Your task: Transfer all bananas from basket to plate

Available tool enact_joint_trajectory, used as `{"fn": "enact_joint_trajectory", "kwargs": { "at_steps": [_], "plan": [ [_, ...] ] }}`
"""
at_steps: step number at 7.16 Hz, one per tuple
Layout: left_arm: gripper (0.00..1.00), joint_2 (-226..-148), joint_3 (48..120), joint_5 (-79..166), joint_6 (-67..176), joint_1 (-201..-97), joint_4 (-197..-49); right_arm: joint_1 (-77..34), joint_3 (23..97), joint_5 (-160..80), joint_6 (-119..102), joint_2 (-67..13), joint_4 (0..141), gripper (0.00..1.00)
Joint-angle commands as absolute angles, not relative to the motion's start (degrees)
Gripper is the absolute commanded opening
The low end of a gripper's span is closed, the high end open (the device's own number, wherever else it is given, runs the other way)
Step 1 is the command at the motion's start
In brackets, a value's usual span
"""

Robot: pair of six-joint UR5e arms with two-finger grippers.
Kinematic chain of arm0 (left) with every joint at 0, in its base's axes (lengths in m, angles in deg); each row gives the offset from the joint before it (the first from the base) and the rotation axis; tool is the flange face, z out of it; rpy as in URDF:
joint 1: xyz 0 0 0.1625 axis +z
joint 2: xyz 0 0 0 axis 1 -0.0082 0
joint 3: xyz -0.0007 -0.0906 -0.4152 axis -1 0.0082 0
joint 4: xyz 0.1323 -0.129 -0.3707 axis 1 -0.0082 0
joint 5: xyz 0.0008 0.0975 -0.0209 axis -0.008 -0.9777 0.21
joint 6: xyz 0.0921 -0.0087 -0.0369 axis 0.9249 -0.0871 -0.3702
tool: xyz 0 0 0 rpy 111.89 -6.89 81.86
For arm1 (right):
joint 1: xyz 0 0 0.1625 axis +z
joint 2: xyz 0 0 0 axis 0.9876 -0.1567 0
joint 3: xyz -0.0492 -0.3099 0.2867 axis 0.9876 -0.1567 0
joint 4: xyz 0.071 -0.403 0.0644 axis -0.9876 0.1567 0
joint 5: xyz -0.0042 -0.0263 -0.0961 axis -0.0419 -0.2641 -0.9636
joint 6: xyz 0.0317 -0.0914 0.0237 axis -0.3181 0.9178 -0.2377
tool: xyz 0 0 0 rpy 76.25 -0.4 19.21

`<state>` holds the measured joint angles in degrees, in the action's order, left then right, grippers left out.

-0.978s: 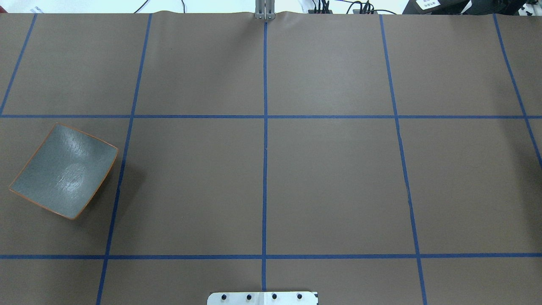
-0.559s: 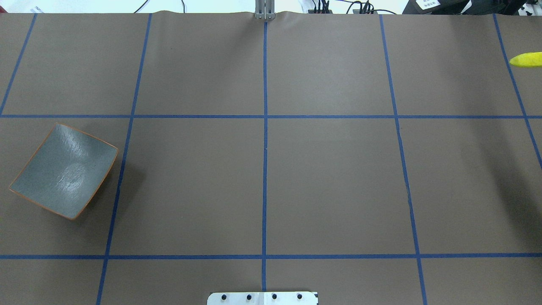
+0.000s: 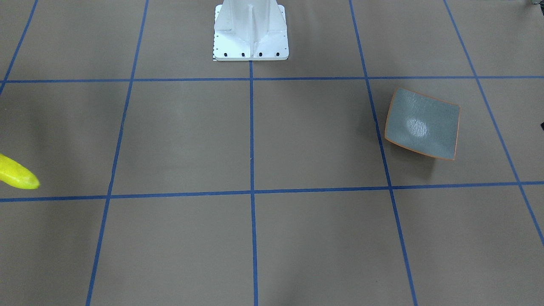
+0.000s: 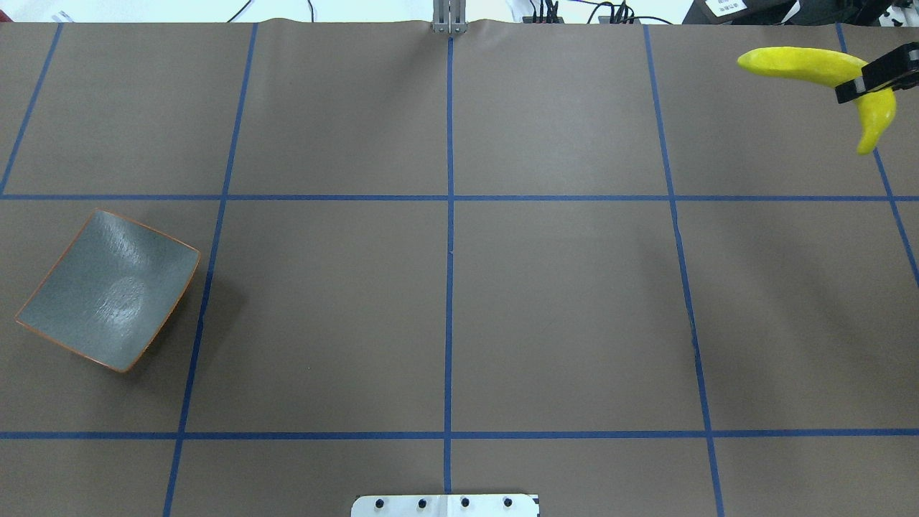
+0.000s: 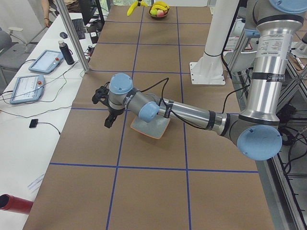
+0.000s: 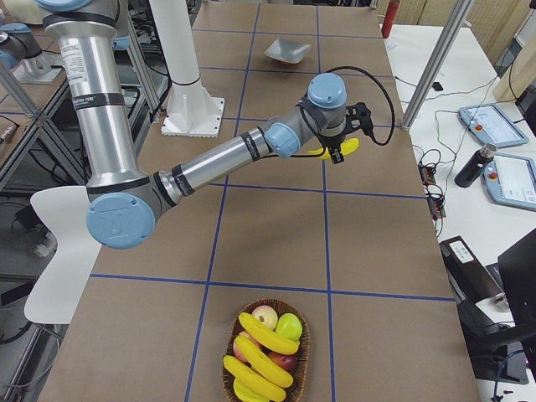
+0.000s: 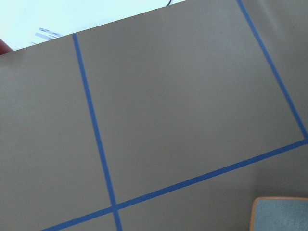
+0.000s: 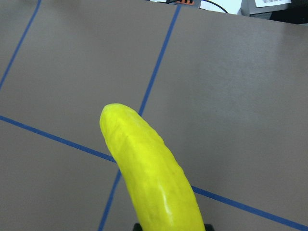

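Note:
My right gripper (image 4: 871, 80) is shut on a yellow banana (image 4: 800, 62) and holds it in the air over the table's far right corner. The same banana fills the right wrist view (image 8: 151, 178), and its tip shows at the left edge of the front view (image 3: 16, 175). The grey-green plate (image 4: 108, 289) with the orange rim lies bare at the near left. The wicker basket (image 6: 303, 333) at the table's right end holds more bananas (image 6: 266, 335). My left gripper (image 5: 109, 120) hangs beside the plate (image 5: 152, 128); it is wide open.
Apples (image 6: 289, 325) lie in the basket with the bananas. The white robot pedestal (image 3: 250, 29) stands at the middle of the near edge. Tablets (image 5: 43, 61) and a dark bottle (image 5: 68, 51) sit on the side bench beyond the far edge.
The banana and my right gripper have come into the overhead view from its right edge, moving left and towards the far edge. The plate has stayed where it was.

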<state>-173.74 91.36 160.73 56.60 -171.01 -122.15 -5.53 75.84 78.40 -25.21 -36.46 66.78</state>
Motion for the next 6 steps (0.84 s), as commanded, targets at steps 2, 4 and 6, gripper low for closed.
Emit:
{"fn": "enact_joint_trajectory", "kwargs": {
  "at_steps": [2,4,6],
  "plan": [
    [1.0,-178.14,93.01,160.77,28.05,-161.45,-135.38,-23.45,76.71,61.07,-55.92,-29.5,50.99,0.0],
    [1.0,-183.92,92.76,160.59,10.53,-157.15,-136.38,-37.06,76.1,45.01,-65.07,-21.95,51.06,0.0],
    [1.0,-188.76,92.41,160.59,-3.09,-153.09,-136.55,-46.32,75.92,32.76,-69.06,-17.88,51.06,0.0]
  ]
}}
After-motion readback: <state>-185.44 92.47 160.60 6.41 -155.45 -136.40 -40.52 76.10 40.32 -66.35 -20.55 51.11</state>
